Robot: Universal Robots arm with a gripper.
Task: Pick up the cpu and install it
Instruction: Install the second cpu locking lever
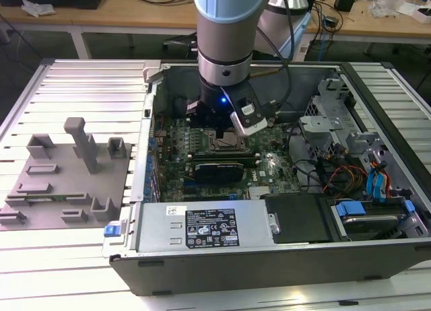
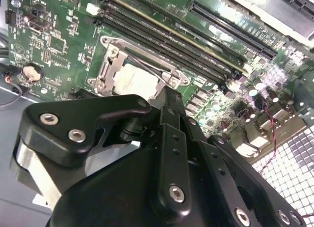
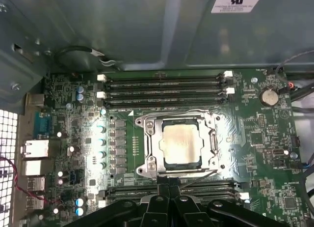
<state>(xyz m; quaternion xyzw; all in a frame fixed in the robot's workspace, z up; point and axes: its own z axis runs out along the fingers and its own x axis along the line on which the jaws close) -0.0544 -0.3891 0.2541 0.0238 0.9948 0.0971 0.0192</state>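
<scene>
1 chip: the cpu (image 3: 180,145) lies flat inside the socket frame (image 3: 147,138) on the motherboard (image 3: 265,138), gripper (image 3: 169,191) just beside it.
Risk: if it sits skewed in the frame, you could bend contacts underneath; seating is hard to judge from these views.
Risk 2: you could knock the memory slots (image 3: 164,87) nearby.
Tool: fingers drawn together, holding nothing.

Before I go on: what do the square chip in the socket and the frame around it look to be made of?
The small square silver-white cpu looks like brushed metal: pale, matte, softly reflective. The bright socket frame around it looks like bare stamped steel, shiny with glare, though plating can't be ruled out.
</scene>
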